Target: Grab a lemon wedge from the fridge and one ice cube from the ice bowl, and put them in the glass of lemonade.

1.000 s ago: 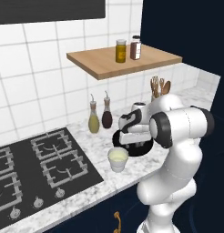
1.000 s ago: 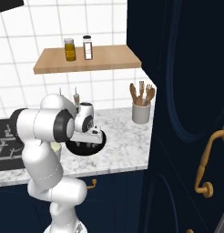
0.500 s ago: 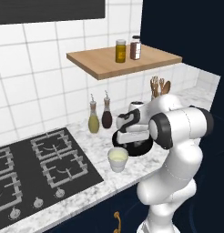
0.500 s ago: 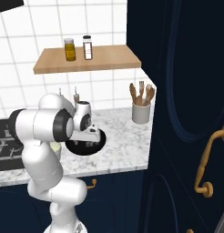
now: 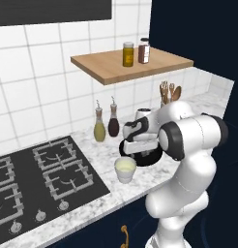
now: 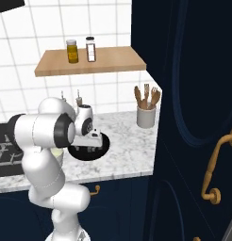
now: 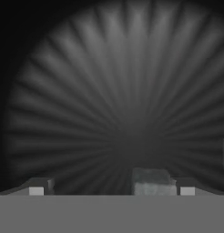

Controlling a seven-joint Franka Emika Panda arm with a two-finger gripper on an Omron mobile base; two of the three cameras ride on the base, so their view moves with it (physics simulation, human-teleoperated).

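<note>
Hand view looks straight down into the dark ribbed bowl (image 7: 123, 104), with the gripper (image 7: 111, 189) low over its floor. The jaws stand wide, and a small grey block, likely the ice cube (image 7: 150, 181), sits between them, close against one fingertip (image 7: 186, 189) and well clear of the other. Nothing is clamped yet. Closing from here could nudge the cube sideways along the slick ribs until it squirts out, since it lies off-centre. A light, glancing pinch might also drop it on the lift. The glass of lemonade (image 5: 125, 169) waits on the counter (image 5: 111, 189) just beside the bowl, near enough for the arm to knock in passing.
</note>
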